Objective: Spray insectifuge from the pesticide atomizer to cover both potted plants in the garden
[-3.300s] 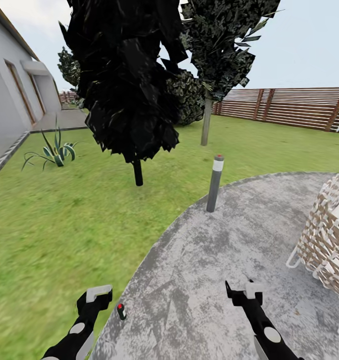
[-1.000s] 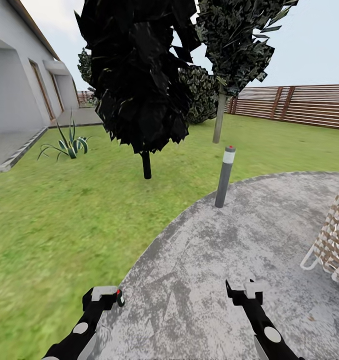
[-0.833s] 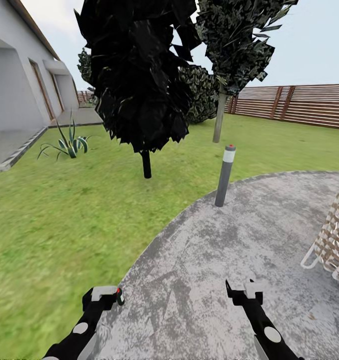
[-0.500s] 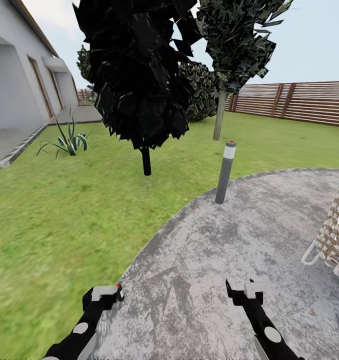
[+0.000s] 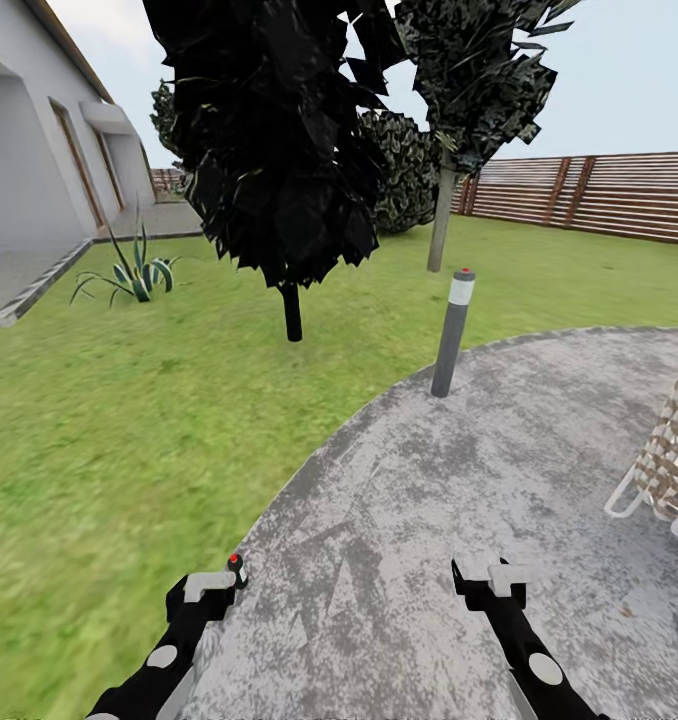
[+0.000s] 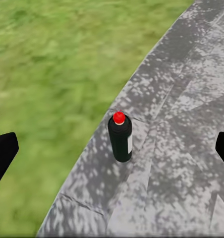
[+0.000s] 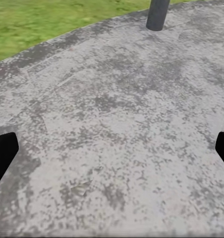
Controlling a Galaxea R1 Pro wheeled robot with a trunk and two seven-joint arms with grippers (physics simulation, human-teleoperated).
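From the head camera I see my left hand [image 5: 207,585] at the lower left of the frame and my right hand [image 5: 491,578] at the lower centre-right, both low over the round grey patio [image 5: 499,470]. The pesticide atomizer [image 5: 237,570] stands upright on the patio right at its edge with the lawn [image 5: 109,400], just beside the left hand's tip — a dark bottle with a red cap. In the left wrist view the atomizer [image 6: 121,137] sits at the centre of the frame, between the two dark fingers, which stand wide apart and clear of it, so that hand is open and holds nothing. It carries a pale band on one side; I can read no writing on it. In the right wrist view the fingers are spread just as wide over bare stone — open too.

Up the frame, a grey lamp post [image 5: 453,333] with a white band stands at the patio's rim. A dark tree [image 5: 279,150] fills the upper middle, a slatted fence [image 5: 599,195] runs along the upper right, and a spiky plant [image 5: 134,275] grows near the house [image 5: 29,170] at upper left. A woven chair [image 5: 674,465] shows at the right edge.
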